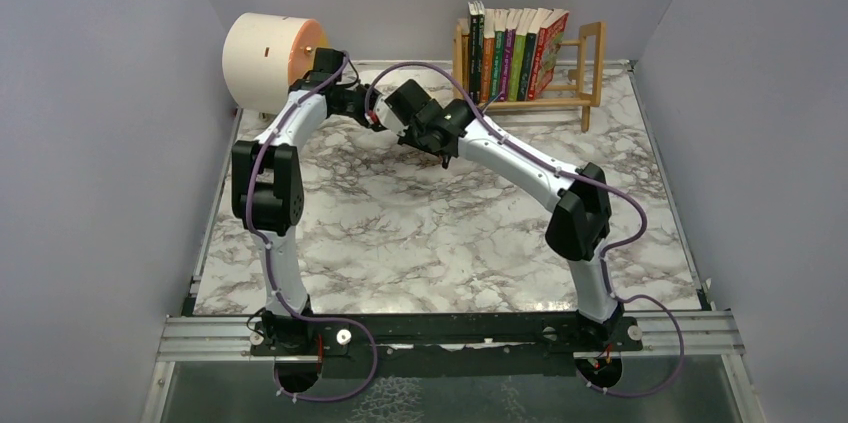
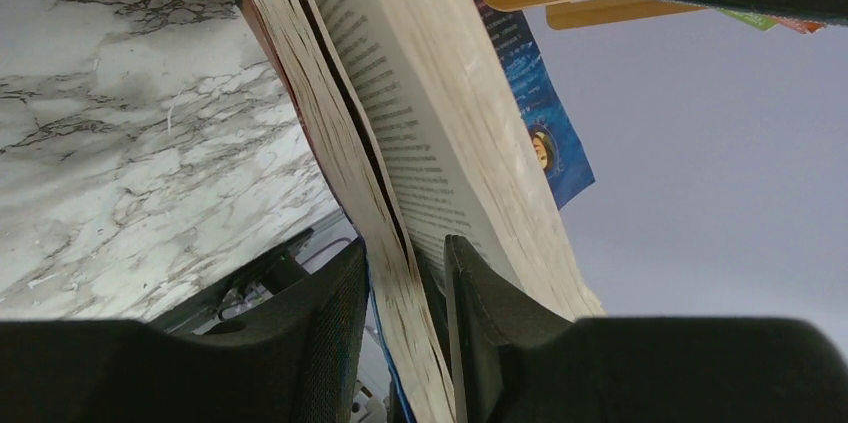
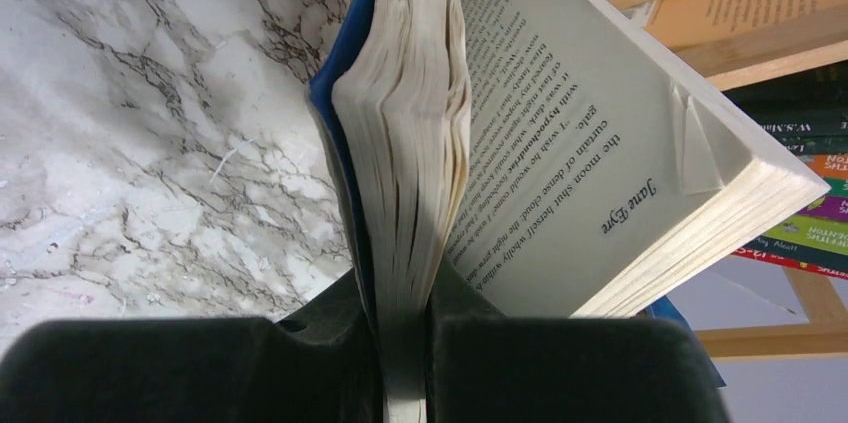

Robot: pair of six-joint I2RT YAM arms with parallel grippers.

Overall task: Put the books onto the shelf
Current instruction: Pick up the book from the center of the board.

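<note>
From above, two arms meet over the white marble-patterned tabletop [image 1: 400,233], and their load is hidden between them. The wrist cameras fill it in: one open blue-covered paperback [image 3: 400,123] with pale pages. Its "Jane Eyre" heading reads only in the right wrist view. The left claw [image 2: 405,248] is part open around a thick block of its pages, and the right claw [image 3: 400,288] is clamped on a thin sheaf. Only the overhead shows one cream cylinder with an orange face [image 1: 265,58] back left. It also shows one light-wood ladder-sided shelf [image 1: 591,63] back right, holding a row of upright paperbacks [image 1: 510,58]. I count seven or eight, too tightly packed to be sure. The held book sits left of the shelf, not on it.
</note>
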